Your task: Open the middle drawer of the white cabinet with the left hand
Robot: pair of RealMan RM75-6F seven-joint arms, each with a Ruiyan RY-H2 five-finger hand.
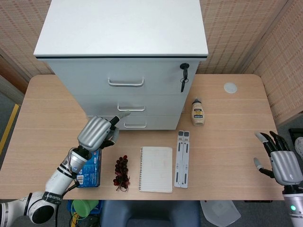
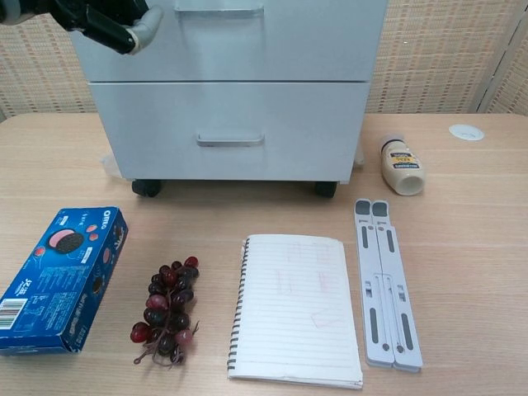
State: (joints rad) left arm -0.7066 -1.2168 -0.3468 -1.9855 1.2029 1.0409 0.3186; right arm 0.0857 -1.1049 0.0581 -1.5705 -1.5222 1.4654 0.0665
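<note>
The white cabinet point(image 1: 123, 33) stands at the back of the table with all three drawers closed. Its middle drawer point(image 1: 156, 103) carries a metal handle point(image 1: 131, 108), which in the chest view runs along the top edge as the handle point(image 2: 219, 10). My left hand point(image 1: 98, 133) is raised in front of the cabinet's lower left, holding nothing; one fingertip point(image 1: 125, 113) reaches just below and left of that handle without touching it. The chest view shows the left hand point(image 2: 103, 18) at the top left, beside the middle drawer point(image 2: 272, 41). My right hand point(image 1: 282, 162) hangs open off the table's right edge.
On the table lie a blue Oreo box point(image 1: 90, 170) point(image 2: 62, 276), red grapes point(image 1: 122, 172) point(image 2: 169, 309), a spiral notebook point(image 1: 156, 169) point(image 2: 297, 309), a folded white stand point(image 1: 182, 158) point(image 2: 384, 280) and a sauce bottle point(image 1: 198, 113) point(image 2: 400, 165). A key point(image 1: 183, 75) hangs from the top drawer's lock.
</note>
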